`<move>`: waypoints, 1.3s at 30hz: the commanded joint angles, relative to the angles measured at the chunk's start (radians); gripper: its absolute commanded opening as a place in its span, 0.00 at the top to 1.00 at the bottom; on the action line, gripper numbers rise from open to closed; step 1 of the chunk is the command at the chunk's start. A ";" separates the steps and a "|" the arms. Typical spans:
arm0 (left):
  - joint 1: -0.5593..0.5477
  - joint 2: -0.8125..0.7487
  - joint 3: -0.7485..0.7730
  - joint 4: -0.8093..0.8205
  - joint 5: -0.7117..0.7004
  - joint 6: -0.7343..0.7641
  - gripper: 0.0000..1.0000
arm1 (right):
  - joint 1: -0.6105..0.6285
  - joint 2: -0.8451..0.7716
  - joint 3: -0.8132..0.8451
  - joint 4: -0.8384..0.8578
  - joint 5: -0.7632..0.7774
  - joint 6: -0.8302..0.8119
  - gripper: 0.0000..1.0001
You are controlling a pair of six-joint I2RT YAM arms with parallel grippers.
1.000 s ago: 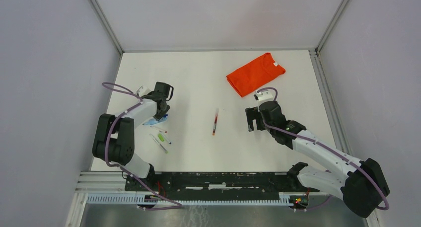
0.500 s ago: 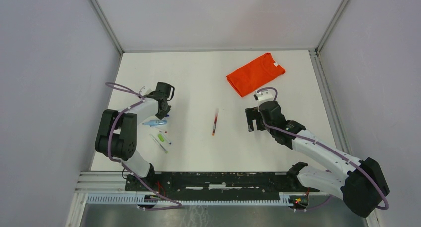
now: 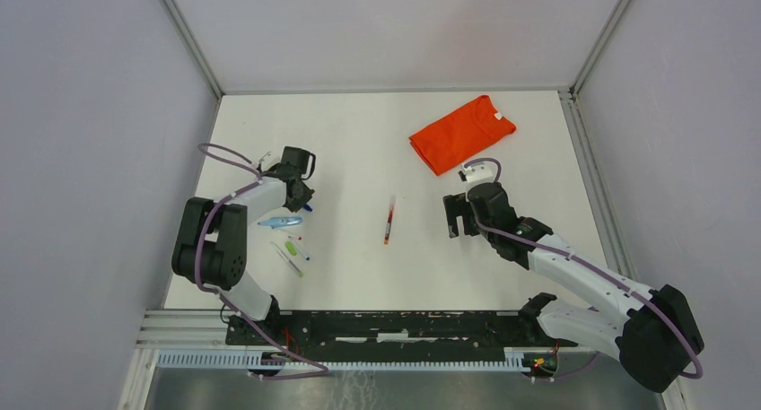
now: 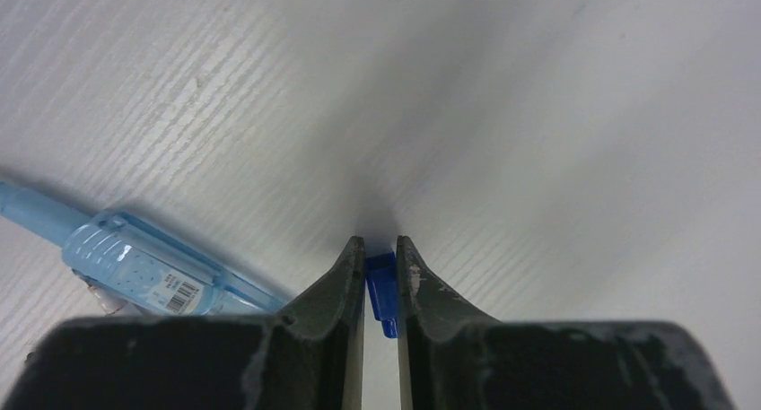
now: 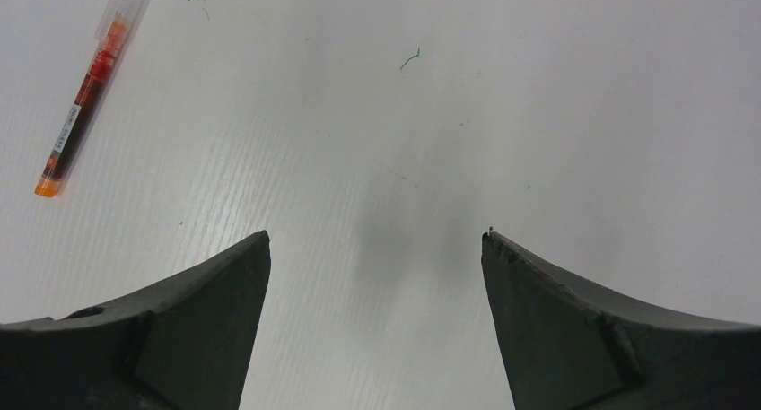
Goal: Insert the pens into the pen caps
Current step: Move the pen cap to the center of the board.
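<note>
My left gripper (image 3: 302, 199) is shut on a small blue pen cap (image 4: 381, 289), pinched between the fingertips just above the table. A light-blue pen (image 3: 280, 222) lies just left of it, and its clear barrel shows in the left wrist view (image 4: 144, 268). A green piece (image 3: 291, 247) and a thin white pen (image 3: 287, 259) lie nearer the front. A red pen (image 3: 389, 220) lies alone mid-table, and it also shows in the right wrist view (image 5: 85, 96). My right gripper (image 3: 456, 218) is open and empty, to the right of the red pen.
A folded orange shirt (image 3: 461, 132) lies at the back right. Grey walls close the table on the left, back and right. A black rail (image 3: 395, 325) runs along the near edge by the arm bases.
My left gripper has drawn back slightly from the light-blue pen, with the blue cap in its jaws; the pen now lies apart on the table. The right arm has not moved.
</note>
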 commanded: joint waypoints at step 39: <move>-0.369 0.008 0.123 -0.036 0.101 0.408 0.56 | -0.003 0.004 0.013 0.012 -0.001 -0.019 0.08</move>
